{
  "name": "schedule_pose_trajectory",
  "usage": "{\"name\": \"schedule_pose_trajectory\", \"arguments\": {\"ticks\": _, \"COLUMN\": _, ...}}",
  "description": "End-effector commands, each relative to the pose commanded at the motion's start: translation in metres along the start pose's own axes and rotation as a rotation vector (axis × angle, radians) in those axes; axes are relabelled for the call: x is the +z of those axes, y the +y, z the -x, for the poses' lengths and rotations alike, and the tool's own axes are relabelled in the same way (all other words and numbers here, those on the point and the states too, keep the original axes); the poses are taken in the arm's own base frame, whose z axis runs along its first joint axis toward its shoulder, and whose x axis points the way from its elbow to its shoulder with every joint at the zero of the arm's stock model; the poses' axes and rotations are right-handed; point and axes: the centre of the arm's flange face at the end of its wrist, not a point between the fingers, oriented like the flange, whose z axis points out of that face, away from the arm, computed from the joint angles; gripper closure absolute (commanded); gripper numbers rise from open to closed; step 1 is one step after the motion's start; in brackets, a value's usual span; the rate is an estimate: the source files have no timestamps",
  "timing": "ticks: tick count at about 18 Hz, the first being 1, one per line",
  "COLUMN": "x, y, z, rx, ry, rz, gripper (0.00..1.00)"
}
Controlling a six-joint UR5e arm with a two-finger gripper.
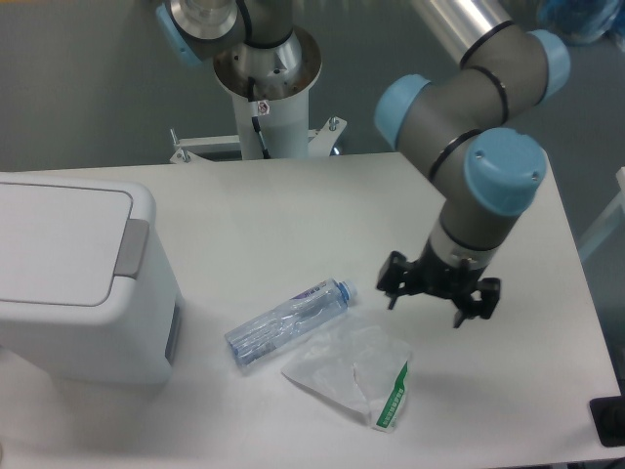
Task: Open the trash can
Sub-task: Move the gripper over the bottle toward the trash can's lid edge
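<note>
The trash can (73, 278) sits lid-closed, well apart from the spread-fingered, empty tool (427, 302)

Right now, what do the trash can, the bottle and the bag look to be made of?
The trash can: apparently moulded plastic, smooth white satin shell with rounded corners and a grey push tab. The bottle: clear thin plastic, see-through with a bluish cap. The bag: thin translucent film, crinkled, with a green strip along one edge.

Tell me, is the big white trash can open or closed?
Closed. The trash can has its flat lid lying level on top, with no gap showing. The end effector is far off to the side.
</note>
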Motion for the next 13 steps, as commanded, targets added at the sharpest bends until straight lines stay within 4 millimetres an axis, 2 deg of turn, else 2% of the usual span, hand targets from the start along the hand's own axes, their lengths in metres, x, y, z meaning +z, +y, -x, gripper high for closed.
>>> {"name": "schedule_pose_trajectory", "arguments": {"ticks": 3, "x": -0.006, "y": -0.008, "z": -0.011, "rx": -0.113, "ry": 0.042, "rz": -0.051, "gripper": 0.00}}
{"name": "schedule_pose_trajectory", "arguments": {"ticks": 5, "x": -0.021, "y": -0.017, "z": -0.028, "rx": -0.128, "ry": 0.071, "rz": -0.095, "gripper": 0.00}}
{"name": "schedule_pose_trajectory", "arguments": {"ticks": 7, "x": -0.026, "y": -0.019, "z": -0.038, "rx": -0.154, "ry": 0.097, "rz": -0.114, "gripper": 0.00}}
{"name": "schedule_pose_trajectory", "arguments": {"ticks": 10, "x": -0.047, "y": -0.022, "z": -0.057, "rx": -0.182, "ry": 0.134, "rz": -0.148, "gripper": 0.00}}
{"name": "schedule_pose_trajectory", "arguments": {"ticks": 13, "x": -0.056, "y": -0.026, "z": -0.073, "rx": -0.172, "ry": 0.164, "rz": -0.167, "gripper": 0.00}}
